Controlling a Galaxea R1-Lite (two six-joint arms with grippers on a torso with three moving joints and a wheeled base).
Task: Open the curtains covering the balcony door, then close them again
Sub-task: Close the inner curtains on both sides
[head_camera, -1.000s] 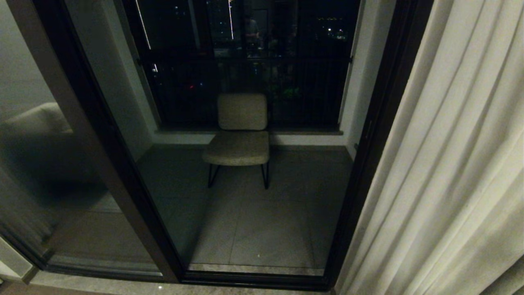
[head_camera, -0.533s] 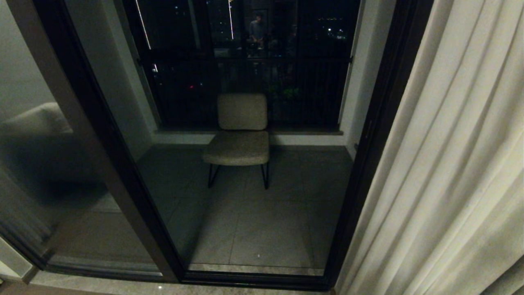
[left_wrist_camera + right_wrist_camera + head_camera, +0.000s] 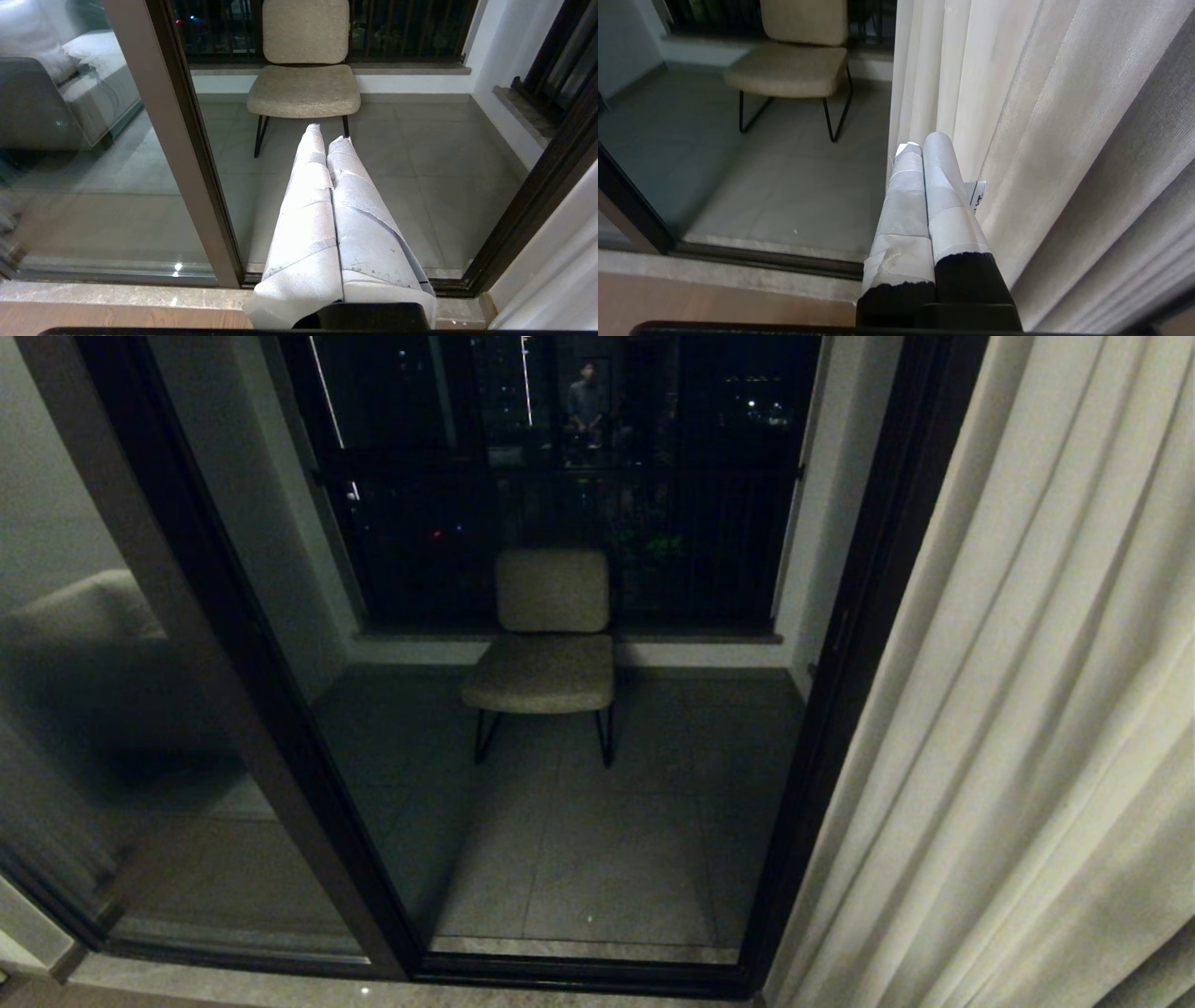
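Nearest to me, my left gripper (image 3: 328, 133) has its white-wrapped fingers pressed together on nothing, pointing at the glass of the balcony door (image 3: 845, 644). My right gripper (image 3: 923, 142) is likewise pinched closed and empty, its tips just beside the leading edge of the curtains (image 3: 1027, 709); I can't tell whether it touches the fabric. Neither arm shows from the head camera.

The cream curtains hang bunched in soft vertical pleats on the right of the scene, leaving the door uncovered. The door's dark frame runs along the near floor and up both sides, and a second glass pane on the left carries a reflection of a sofa (image 3: 84, 616).

Farther out, through the glass, I see a beige padded chair (image 3: 546, 644) on thin black legs standing on grey balcony tiles (image 3: 607, 859). Farthest away is a dark railing (image 3: 560, 541) with city lights beyond and a faint reflected person (image 3: 586, 401).
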